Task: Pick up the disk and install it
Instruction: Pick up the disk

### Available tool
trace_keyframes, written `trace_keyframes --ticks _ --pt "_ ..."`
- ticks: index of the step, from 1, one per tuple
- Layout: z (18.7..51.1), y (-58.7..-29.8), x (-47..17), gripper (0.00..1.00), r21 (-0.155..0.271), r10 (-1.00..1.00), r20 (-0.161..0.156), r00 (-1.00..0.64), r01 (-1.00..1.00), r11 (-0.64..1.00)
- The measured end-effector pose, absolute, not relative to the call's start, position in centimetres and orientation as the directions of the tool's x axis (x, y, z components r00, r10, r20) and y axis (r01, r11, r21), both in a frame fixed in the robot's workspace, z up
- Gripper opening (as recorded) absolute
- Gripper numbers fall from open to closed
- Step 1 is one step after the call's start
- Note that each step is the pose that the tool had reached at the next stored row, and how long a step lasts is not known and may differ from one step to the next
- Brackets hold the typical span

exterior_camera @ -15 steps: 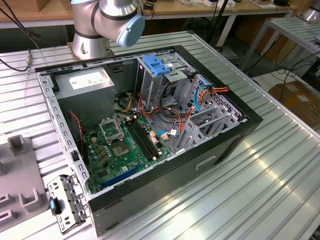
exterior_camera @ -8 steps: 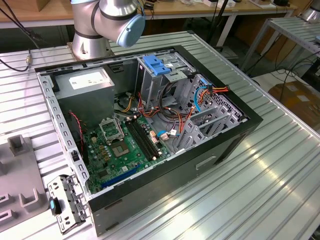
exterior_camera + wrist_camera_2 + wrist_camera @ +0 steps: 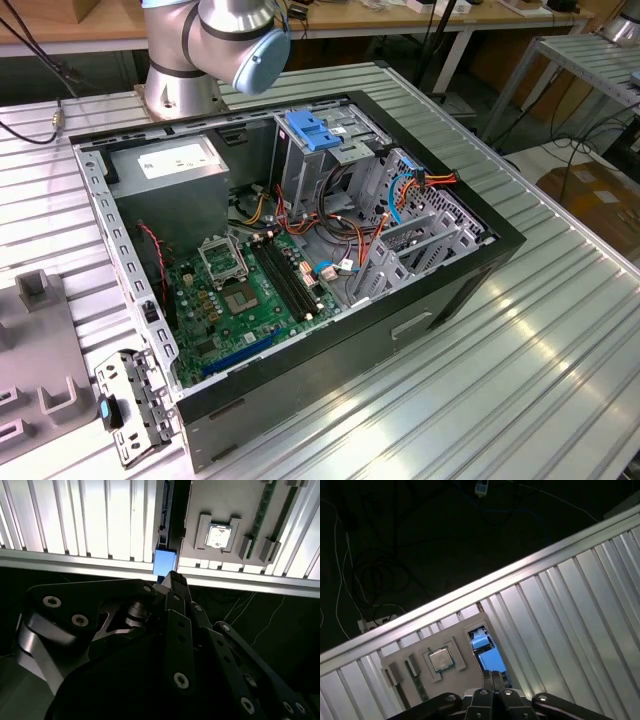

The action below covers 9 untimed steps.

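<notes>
Disk (image 3: 164, 562) stands on edge just beside the processor (image 3: 218, 536); fingers (image 3: 175, 600) pressed together, empty, near the same processor. Judged rigid, dense, shock-sensitive: take by the metal flanks, firmly.

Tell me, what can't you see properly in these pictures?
- Disk: in both wrist views just a blue edge shows; the label is hidden in its slot, and the fingers cover one end.
- Arm: exterior view, cut off by the top edge.
- Drive cage: exterior view, the blue bracket hides its inside.
</notes>
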<state>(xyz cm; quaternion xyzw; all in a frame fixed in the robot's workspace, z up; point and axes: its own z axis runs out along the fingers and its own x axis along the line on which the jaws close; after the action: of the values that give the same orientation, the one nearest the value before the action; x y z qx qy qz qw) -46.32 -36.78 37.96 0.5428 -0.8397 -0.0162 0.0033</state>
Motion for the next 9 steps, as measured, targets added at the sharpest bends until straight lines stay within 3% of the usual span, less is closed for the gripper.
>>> trace_keyframes --ticks 9 --pt "37.2 -36.64 -46.32 0.11 0.016 -0.963 -0.017 -0.268 -0.963 0.267"
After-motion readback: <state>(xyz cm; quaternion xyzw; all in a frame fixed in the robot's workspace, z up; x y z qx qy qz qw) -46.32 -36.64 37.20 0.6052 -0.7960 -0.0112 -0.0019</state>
